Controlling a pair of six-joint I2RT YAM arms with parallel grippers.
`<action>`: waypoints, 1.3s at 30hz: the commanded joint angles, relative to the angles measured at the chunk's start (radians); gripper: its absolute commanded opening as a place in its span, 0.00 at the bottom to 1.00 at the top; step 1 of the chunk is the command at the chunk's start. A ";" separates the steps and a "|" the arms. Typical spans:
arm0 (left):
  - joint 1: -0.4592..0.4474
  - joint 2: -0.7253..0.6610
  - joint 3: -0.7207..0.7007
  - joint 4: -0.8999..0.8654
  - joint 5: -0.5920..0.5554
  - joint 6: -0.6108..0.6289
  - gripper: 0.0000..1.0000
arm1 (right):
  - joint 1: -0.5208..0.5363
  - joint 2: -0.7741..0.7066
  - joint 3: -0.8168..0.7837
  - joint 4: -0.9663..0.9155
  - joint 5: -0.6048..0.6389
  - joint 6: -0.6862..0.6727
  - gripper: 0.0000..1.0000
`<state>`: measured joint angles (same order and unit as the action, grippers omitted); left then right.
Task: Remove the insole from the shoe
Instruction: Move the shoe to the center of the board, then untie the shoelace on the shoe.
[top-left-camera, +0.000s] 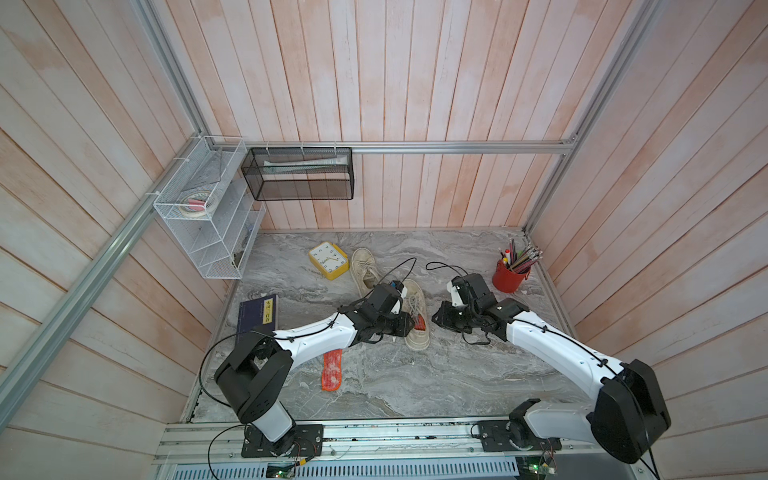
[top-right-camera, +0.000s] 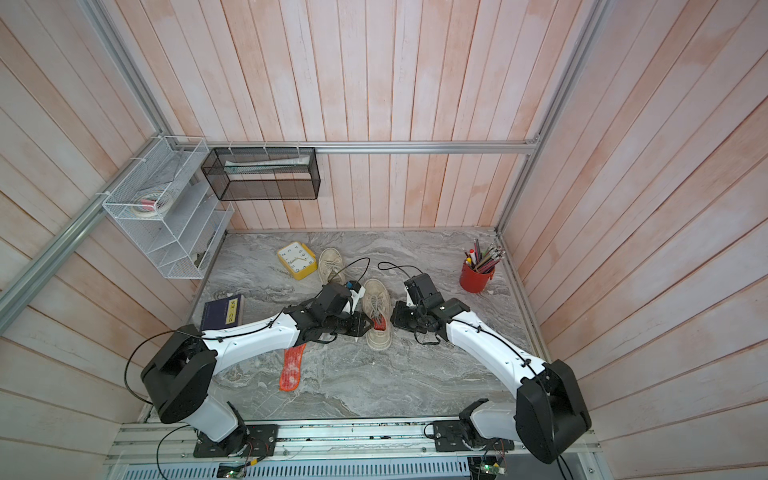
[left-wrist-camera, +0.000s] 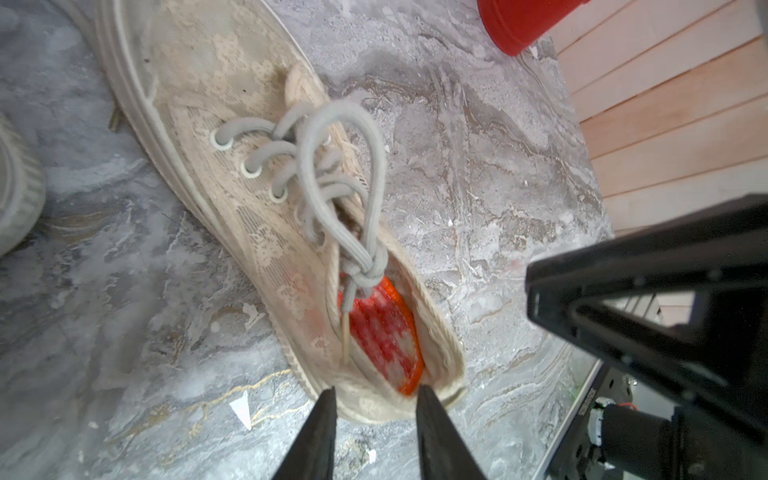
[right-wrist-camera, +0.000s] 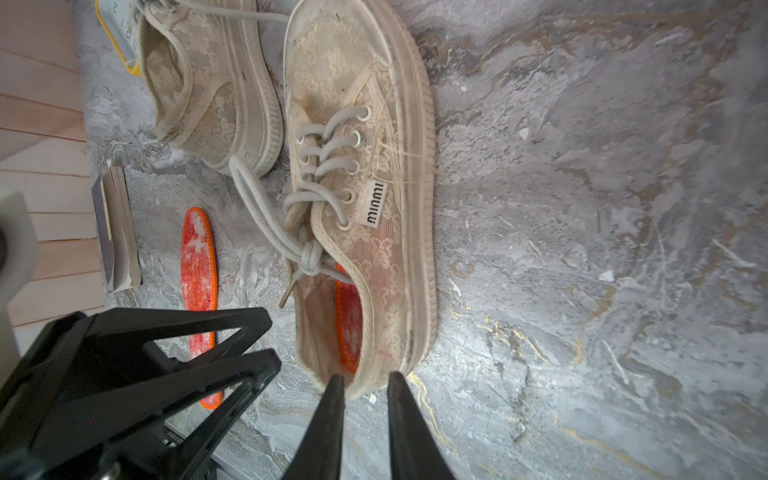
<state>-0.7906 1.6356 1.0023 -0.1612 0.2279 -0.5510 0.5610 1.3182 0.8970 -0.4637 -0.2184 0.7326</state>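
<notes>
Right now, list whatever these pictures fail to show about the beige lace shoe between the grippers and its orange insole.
Orange insole front: all views, hidden under the beige lace shoe upper and laces.
Left gripper contact with the heel: left wrist view, blurred where its tips overlap the rim.
Right gripper grip on the heel: right wrist view, its tips cover the rim.

Both top views look steeply down over the whole surface (top-left-camera: 436, 374); my wrist cameras, close in, share the lace shoe (left-wrist-camera: 257, 232)

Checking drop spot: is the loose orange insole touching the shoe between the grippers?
Apart. The right wrist view shows bare table between the loose insole and the shoe.
</notes>
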 joint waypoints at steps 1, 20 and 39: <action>0.012 0.025 0.032 0.007 -0.010 0.000 0.29 | 0.013 0.030 0.036 0.025 -0.031 -0.008 0.22; 0.111 0.081 0.183 -0.013 0.159 0.063 0.68 | -0.077 0.003 0.023 0.058 -0.074 -0.009 0.22; 0.164 0.213 0.244 0.054 0.200 -0.056 0.13 | -0.085 -0.038 -0.024 0.057 -0.129 -0.003 0.22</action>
<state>-0.6529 1.8637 1.2716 -0.1642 0.4301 -0.5358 0.4732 1.2915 0.8787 -0.3977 -0.3210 0.7361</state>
